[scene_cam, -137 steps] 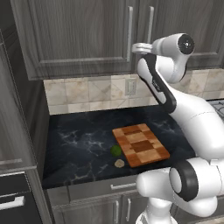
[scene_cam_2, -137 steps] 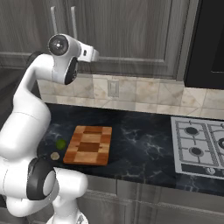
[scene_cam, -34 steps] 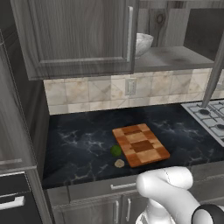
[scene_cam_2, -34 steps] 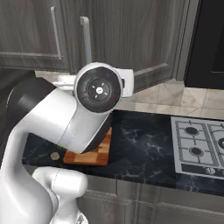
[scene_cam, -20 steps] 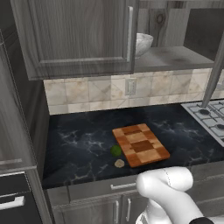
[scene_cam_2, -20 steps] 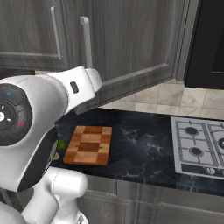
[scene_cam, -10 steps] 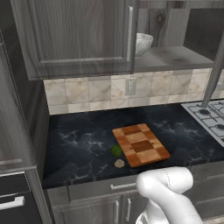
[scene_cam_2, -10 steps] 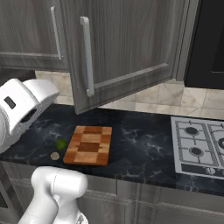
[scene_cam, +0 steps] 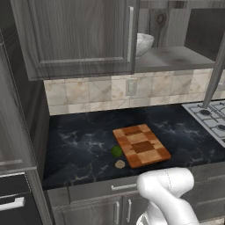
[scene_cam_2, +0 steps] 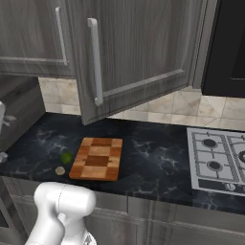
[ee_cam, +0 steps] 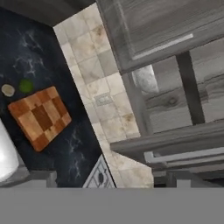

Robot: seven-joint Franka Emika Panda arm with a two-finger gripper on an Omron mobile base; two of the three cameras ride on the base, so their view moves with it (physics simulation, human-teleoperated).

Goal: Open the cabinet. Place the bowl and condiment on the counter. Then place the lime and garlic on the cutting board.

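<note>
So the cabinet (scene_cam: pixel 83 35) up top has its right door swung wide open, with the bowl (scene_cam: pixel 143 44) on the grey shelf inside. Mid-frame, the black marble counter (scene_cam: pixel 83 149) holds the cutting board (scene_cam: pixel 140 145), with the lime (scene_cam: pixel 116 151) and garlic (scene_cam: pixel 120 164) just off its left edge. Stove burners at right. Gripper's jaws are spread apart, holding nothing.

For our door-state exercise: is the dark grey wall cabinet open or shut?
Open: the dark grey wood-grain wall cabinet has one door swung out, baring a shelf with a white-grey speckled bowl.
</note>
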